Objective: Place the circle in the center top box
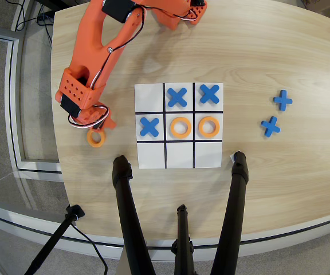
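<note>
Overhead view. The orange two-finger gripper [96, 130] is sitting at the left of the table, off the board, with a small flat orange plastic ring [96, 138] lying right at its tip. The ring looks touching or nearly so, and it is lying flat on the pale wooden table [268, 51]. The fingers are hidden under the arm's own body, so I cannot tell whether they are spread or closed on the ring.

The white nine-cell board with black lines [179, 126] is lying to the right of the gripper. Blue plastic crosses are occupying the far middle cell [177, 97], the far right cell [209, 93] and the middle-row left cell [149, 126]. Two more orange rings are filling the centre cell [180, 127] and the middle-row right cell [209, 126]. The near middle cell [180, 155] is bare white, and reads as the target, being the middle of an edge row with nothing in it. Two spare blue crosses [282, 100] [270, 126] are lying well apart at the right.

Step in hand, as I judge it: securing the ring. Doing it well means closing across the ring's band, lifting clear, then travelling along the near side so the seated pieces are not being brushed, and lowering flat inside the black lines.
</note>
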`<state>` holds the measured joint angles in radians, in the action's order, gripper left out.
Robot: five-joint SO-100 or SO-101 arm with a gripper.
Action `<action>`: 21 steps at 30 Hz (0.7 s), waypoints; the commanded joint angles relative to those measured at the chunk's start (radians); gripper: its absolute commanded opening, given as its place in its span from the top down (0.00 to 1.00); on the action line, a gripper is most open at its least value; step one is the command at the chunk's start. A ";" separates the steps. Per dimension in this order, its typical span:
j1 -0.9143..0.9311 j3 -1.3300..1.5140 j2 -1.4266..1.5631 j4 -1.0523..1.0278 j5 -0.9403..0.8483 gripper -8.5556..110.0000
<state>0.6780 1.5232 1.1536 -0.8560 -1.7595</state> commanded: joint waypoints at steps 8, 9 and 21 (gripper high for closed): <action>-0.008 -0.035 -0.014 0.017 -0.005 0.72; -0.006 -0.032 -0.014 0.017 -0.005 0.72; 0.000 -0.025 -0.020 -0.012 -0.017 0.72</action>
<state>0.6796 1.5140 1.1336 -0.8483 -1.7671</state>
